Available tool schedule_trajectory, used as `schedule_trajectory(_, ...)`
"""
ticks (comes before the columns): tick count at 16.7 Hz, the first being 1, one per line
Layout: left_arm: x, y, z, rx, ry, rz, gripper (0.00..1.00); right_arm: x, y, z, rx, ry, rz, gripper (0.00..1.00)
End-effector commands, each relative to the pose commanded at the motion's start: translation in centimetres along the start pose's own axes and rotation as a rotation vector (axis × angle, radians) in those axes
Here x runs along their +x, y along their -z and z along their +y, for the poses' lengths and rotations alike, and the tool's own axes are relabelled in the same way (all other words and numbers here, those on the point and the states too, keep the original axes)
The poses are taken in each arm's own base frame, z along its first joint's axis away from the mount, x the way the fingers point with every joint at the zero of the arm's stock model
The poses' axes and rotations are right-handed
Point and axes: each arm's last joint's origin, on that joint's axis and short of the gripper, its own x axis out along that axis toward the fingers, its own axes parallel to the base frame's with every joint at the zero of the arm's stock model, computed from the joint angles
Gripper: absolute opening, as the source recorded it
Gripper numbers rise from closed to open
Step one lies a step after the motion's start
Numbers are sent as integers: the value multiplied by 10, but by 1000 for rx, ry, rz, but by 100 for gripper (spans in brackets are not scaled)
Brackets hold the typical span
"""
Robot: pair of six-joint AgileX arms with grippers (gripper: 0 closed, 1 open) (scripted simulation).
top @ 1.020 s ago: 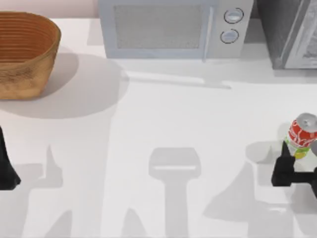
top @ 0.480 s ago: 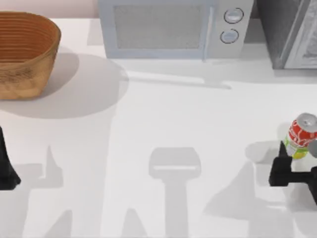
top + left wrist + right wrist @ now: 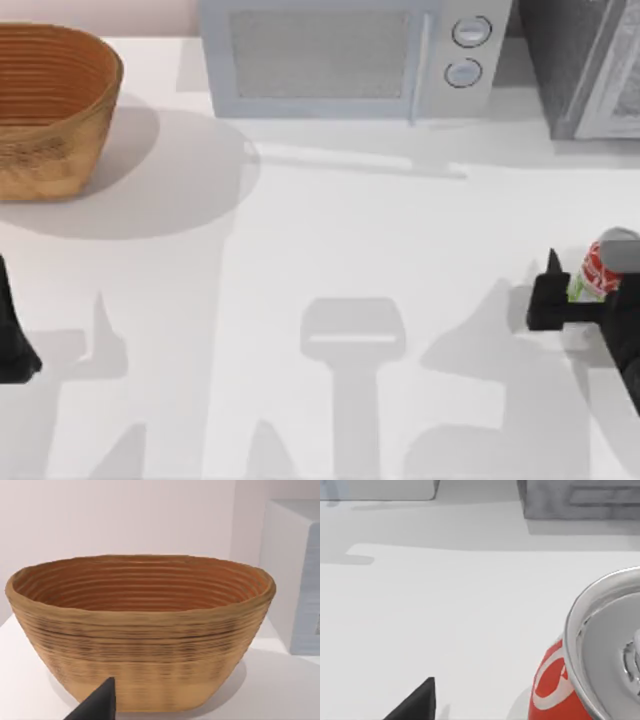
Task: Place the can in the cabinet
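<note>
Can (image 3: 601,272), red-labelled, stands at the table's (image 3: 330,230) right edge, not yet held in the right gripper (image 3: 585,300); left gripper (image 3: 12,340), grip indiscernible, parked far left.

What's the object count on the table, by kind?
Can: 1
Basket: 1
Microwave: 1
Cabinet: 1
Total: 4
</note>
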Motion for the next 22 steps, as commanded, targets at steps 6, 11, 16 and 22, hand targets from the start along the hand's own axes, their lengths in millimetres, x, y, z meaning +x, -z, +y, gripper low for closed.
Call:
schedule_trajectory(6,0,0,0,0,0,0,100,3,0,0,0,0,0,85)
schedule_trajectory(11,0,0,0,0,0,0,100,3,0,0,0,0,0,47)
schedule_trajectory(16,0,0,0,0,0,0,100,3,0,0,0,0,0,10)
schedule_trajectory(22,0,0,0,0,0,0,100,3,0,0,0,0,0,0)
